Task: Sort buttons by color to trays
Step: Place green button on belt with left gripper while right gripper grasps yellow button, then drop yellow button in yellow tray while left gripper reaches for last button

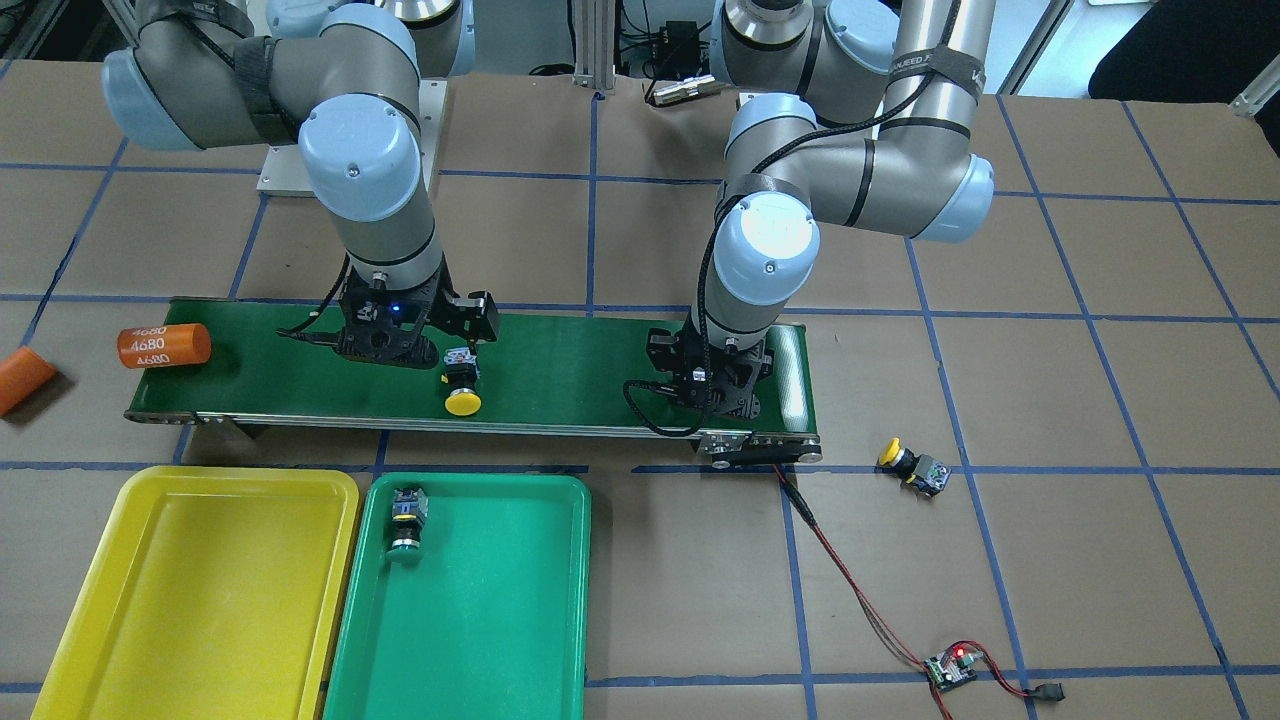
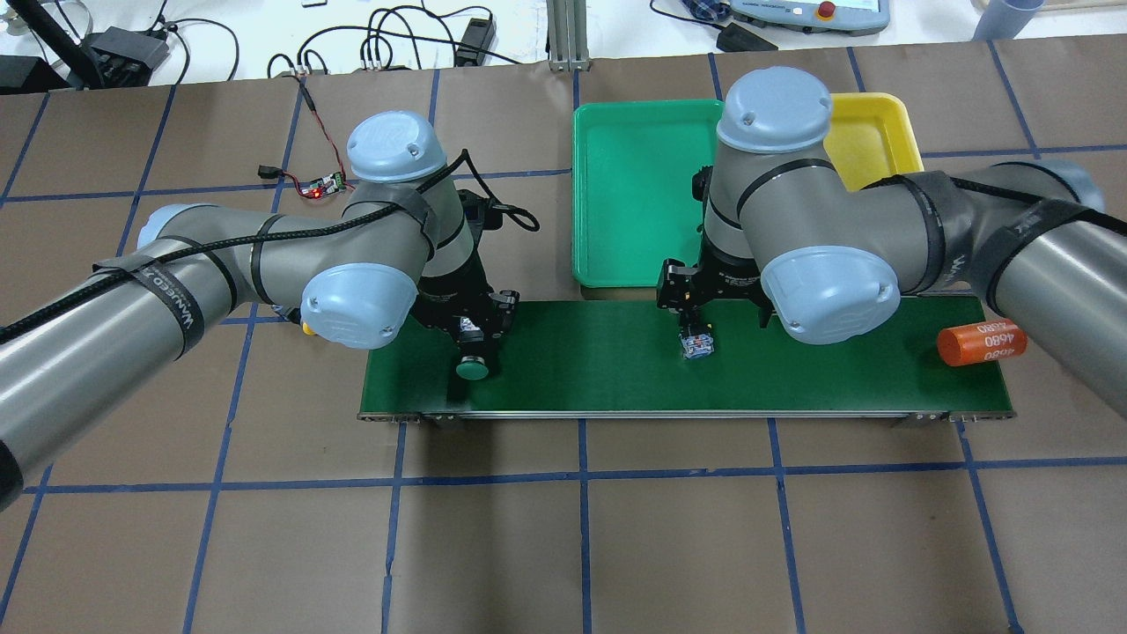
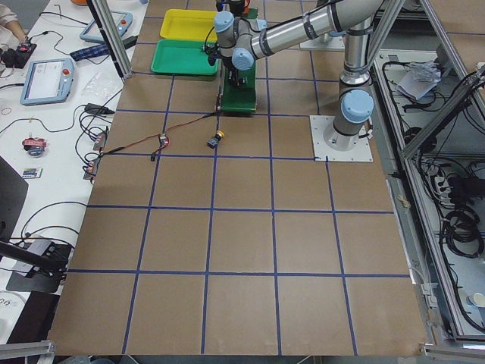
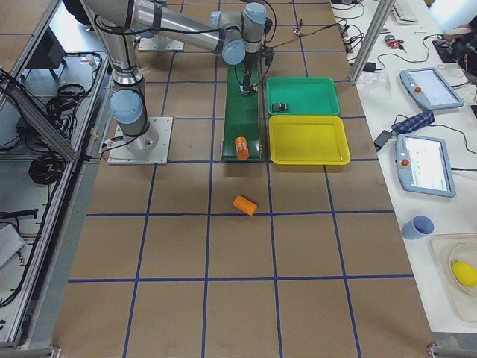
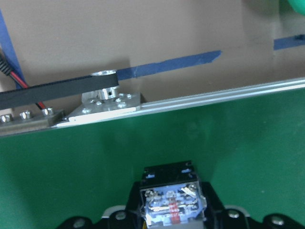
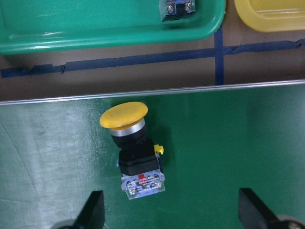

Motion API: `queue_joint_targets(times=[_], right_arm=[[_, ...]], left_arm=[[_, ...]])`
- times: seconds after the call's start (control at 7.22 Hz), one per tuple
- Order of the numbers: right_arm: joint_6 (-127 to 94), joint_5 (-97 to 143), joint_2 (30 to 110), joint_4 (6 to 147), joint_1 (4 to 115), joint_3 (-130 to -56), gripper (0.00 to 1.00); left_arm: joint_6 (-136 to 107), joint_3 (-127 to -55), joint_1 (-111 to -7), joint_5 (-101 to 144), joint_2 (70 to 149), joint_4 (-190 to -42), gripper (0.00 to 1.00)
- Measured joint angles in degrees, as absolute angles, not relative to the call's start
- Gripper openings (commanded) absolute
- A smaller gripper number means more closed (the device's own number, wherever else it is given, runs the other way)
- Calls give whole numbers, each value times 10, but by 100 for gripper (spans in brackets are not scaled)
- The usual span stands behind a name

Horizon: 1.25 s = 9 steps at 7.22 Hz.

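Observation:
My left gripper [image 2: 475, 339] is opening around a green button [image 2: 473, 370] low over the dark-green belt [image 2: 616, 370]. Its terminal block shows between the fingers in the left wrist view [image 5: 171, 205]. My right gripper [image 6: 171, 200] is open above a yellow button [image 6: 133, 152] that lies on the belt [image 1: 462, 385]. A second yellow button [image 1: 910, 465] lies on the table beyond the belt's end. A second green button [image 1: 407, 525] lies in the green tray [image 1: 480, 620]. The yellow tray [image 1: 200, 590] beside it holds nothing.
An orange cylinder marked 4680 [image 1: 163, 345] lies on the belt's end near the right arm. Another orange cylinder [image 1: 20, 378] lies on the table past it. A small circuit board [image 1: 950, 668] with red and black wires runs to the belt's motor end.

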<state>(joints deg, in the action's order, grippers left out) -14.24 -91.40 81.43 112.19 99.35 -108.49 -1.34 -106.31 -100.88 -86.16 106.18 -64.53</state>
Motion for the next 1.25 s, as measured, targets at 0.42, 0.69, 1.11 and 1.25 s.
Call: queue_joint_targets(times=[0.42,0.69,1.11,1.25], right_arm=[[-105,-918,777,1162,985,-1091,89],[-103,-919,764,1168,981,-1095,4],[-104,-917,764,1143,959,-1097,0],[-103,-916,767,1133,954,-1095,0]], left_arm=[[-7,-1040,-958,-863,1027,-659,100],[2,-1026,-881,-859,1020,-666,100],[61,-994,-798,-862,1044,-667,100],[89,-991,-776,-863,1053,-665,100]])
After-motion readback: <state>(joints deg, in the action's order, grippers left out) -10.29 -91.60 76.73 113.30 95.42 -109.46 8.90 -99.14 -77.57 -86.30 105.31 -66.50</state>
